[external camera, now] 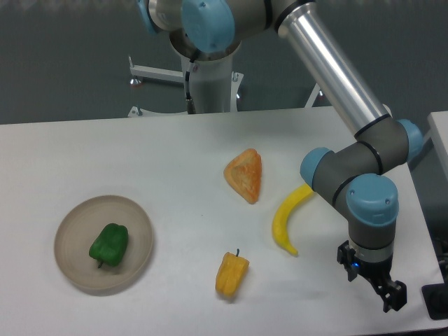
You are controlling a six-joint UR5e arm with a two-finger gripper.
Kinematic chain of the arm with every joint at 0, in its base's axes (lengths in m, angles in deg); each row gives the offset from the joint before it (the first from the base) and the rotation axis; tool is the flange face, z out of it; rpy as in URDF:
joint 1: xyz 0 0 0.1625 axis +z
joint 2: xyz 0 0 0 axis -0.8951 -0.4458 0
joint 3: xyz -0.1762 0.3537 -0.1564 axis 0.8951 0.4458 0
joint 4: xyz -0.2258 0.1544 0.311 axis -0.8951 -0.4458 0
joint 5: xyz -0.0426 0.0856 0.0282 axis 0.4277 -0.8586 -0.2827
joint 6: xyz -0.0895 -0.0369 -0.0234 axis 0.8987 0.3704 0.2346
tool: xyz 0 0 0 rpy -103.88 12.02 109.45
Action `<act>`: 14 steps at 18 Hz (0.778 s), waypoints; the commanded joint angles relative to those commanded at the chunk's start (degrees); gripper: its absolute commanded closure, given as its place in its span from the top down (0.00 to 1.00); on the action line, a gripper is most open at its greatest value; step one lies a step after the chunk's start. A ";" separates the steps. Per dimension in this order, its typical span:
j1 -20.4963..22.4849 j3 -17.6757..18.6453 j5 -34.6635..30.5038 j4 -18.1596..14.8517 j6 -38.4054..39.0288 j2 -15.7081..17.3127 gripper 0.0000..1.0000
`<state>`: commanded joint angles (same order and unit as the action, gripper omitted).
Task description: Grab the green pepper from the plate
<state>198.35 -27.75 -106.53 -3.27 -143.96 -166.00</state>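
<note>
The green pepper (pixel 109 244) lies on the round beige-grey plate (pixel 73 224) at the front left of the white table. It is small, glossy and bright green. My gripper (pixel 371 285) hangs at the front right of the table, far to the right of the plate. Its dark fingers (pixel 390 295) point down and stand wide open with nothing between them.
A yellow-orange pepper (pixel 232 274) lies at the front middle. A yellow banana (pixel 290 218) lies just left of my arm's wrist. An orange-brown bread slice (pixel 244 174) lies in the middle. The table's right edge is close to the gripper.
</note>
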 joint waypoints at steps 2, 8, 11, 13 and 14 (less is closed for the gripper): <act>-0.26 0.27 0.26 0.00 0.26 0.35 0.99; -2.63 7.37 1.23 -1.83 7.63 5.96 1.00; -4.65 12.64 3.33 -2.99 15.44 10.79 1.00; -6.06 17.20 6.23 -3.08 23.43 14.83 1.00; -6.94 19.84 7.46 -3.08 27.38 17.03 1.00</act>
<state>191.41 -7.91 -99.07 -6.34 -116.58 -148.97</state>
